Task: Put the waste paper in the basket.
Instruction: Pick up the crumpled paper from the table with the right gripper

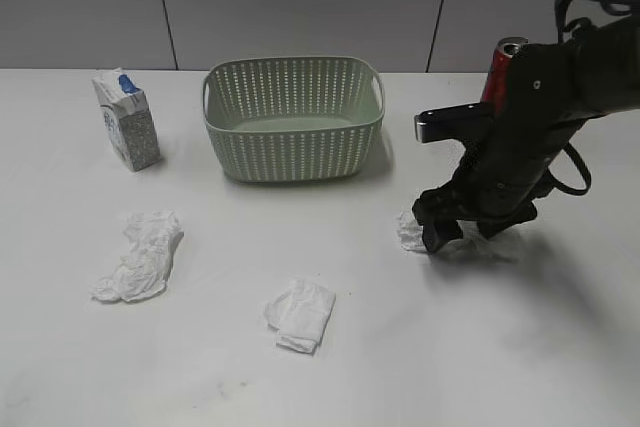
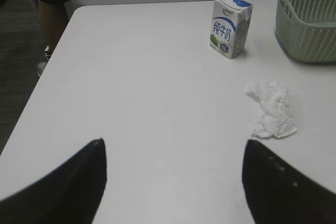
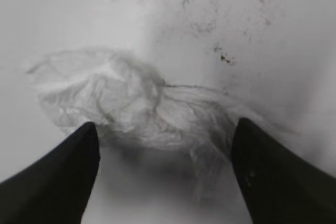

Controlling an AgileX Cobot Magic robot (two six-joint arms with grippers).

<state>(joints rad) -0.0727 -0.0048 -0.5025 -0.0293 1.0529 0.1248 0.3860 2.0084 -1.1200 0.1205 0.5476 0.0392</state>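
Observation:
The sage-green basket [image 1: 293, 117] stands at the back middle of the table and shows in the left wrist view [image 2: 310, 22]. Three crumpled white paper wads lie in front of it: one at the left [image 1: 143, 255], also in the left wrist view [image 2: 273, 109], one in the middle [image 1: 301, 314], and one at the right [image 1: 410, 231]. My right gripper [image 1: 462, 229] is open and low over the right wad [image 3: 131, 100], its fingers either side of it. My left gripper [image 2: 173, 153] is open and empty over bare table, out of the exterior view.
A white-and-blue milk carton [image 1: 127, 119] stands left of the basket, also in the left wrist view [image 2: 230, 25]. A red can [image 1: 500, 69] stands behind my right arm. The table's left edge [image 2: 47, 72] runs beside a dark floor.

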